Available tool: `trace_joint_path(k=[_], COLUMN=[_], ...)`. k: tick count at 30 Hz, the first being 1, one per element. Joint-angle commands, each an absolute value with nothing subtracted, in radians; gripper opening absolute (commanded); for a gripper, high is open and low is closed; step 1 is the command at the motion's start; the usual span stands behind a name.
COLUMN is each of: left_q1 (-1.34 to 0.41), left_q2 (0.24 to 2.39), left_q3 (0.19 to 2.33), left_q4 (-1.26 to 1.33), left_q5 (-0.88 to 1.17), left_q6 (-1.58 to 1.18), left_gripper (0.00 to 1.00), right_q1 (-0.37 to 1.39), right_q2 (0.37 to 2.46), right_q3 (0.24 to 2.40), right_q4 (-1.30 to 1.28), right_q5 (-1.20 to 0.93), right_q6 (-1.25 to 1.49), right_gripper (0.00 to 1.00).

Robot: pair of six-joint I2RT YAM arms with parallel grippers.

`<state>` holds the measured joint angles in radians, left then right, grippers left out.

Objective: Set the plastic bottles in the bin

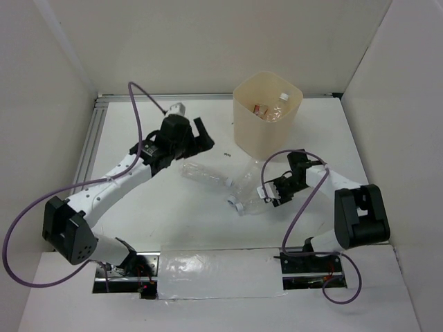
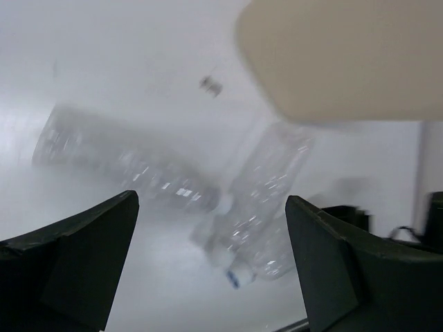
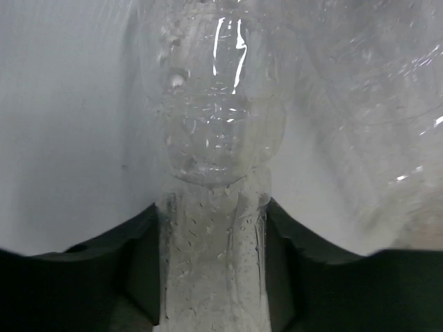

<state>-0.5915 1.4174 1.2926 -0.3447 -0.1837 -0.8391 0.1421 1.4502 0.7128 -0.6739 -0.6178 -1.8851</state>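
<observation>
Squarely inside right pincer (image 3: 211, 242): clear bottle (image 3: 208, 138), gripped.

Five plastic bottles (image 1: 204, 174) and one bin (image 1: 249, 138) are in view.

White worktop (image 1: 194, 225) boxed in by plain white walls (image 1: 208, 41) behind and at both sides, aluminium rail (image 1: 93, 131) along its left edge, soft even light

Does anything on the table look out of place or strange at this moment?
Nothing looks spilled or broken. Clear plastic bottles lie on their sides on the table, outside the bin; some overlap. A small dark mark sits left of the bin.
</observation>
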Motion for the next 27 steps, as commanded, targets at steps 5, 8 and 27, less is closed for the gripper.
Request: trace_joint_path(k=[5, 8, 27], left_q1=[-0.568, -0.548, -0.598], left_q2=[1.414, 1.479, 1.606], left_q3=[1.083, 1.106, 1.108], left_q4=[-0.432, -0.472, -0.371], left_q5=[-0.140, -0.112, -0.146], left_q6=[-1.182, -1.233, -1.376], left_gripper=[1.00, 1.00, 1.00], right_q1=[0.149, 0.149, 0.216], right_q2=[1.309, 1.197, 1.343], right_q3=[0.924, 1.034, 1.423], right_q4=[-1.018, -1.162, -0.115], right_q5=[-0.736, -0.871, -0.583], right_q6=[-1.950, -1.927, -0.672], right_gripper=[0.30, 0.29, 0.40])
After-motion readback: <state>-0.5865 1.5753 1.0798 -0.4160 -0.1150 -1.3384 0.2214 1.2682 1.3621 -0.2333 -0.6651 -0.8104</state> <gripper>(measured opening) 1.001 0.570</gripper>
